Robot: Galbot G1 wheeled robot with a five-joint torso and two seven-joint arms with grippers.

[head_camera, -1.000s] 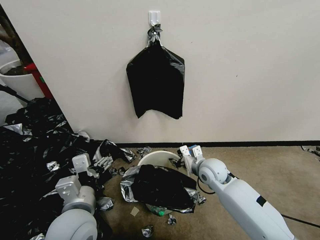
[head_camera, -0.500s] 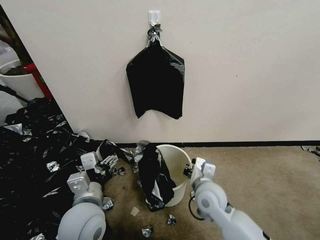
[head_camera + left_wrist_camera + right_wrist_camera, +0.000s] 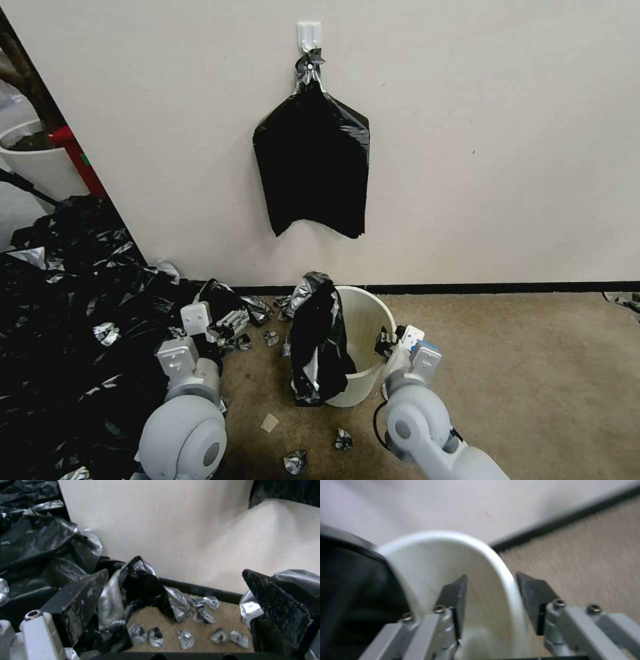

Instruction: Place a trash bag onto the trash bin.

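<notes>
The cream-white trash bin [image 3: 363, 333] stands upright on the carpet near the wall. The glossy black trash bag [image 3: 319, 343] hangs over the bin's left rim and down its outer side. My right gripper [image 3: 389, 341] is at the bin's right rim. In the right wrist view it [image 3: 495, 597] is open and straddles the rim [image 3: 501, 562], one finger inside the bin and one outside, with the bag [image 3: 350, 587] dark on the far side. My left gripper [image 3: 230, 325] hovers left of the bin, open [image 3: 180, 610] and holding nothing, over foil-like scraps.
A flat stack of black bags [image 3: 311, 167] hangs from a wall hook. A big heap of black bags [image 3: 67, 320] covers the floor at left, with a white planter [image 3: 33, 163] behind it. Small scraps [image 3: 343, 439] lie before the bin. Bare carpet [image 3: 533, 360] extends to the right.
The bin has shifted a little to the right, the bag now draped over its left rim. The right arm drew back toward me; the left gripper shifted right.
</notes>
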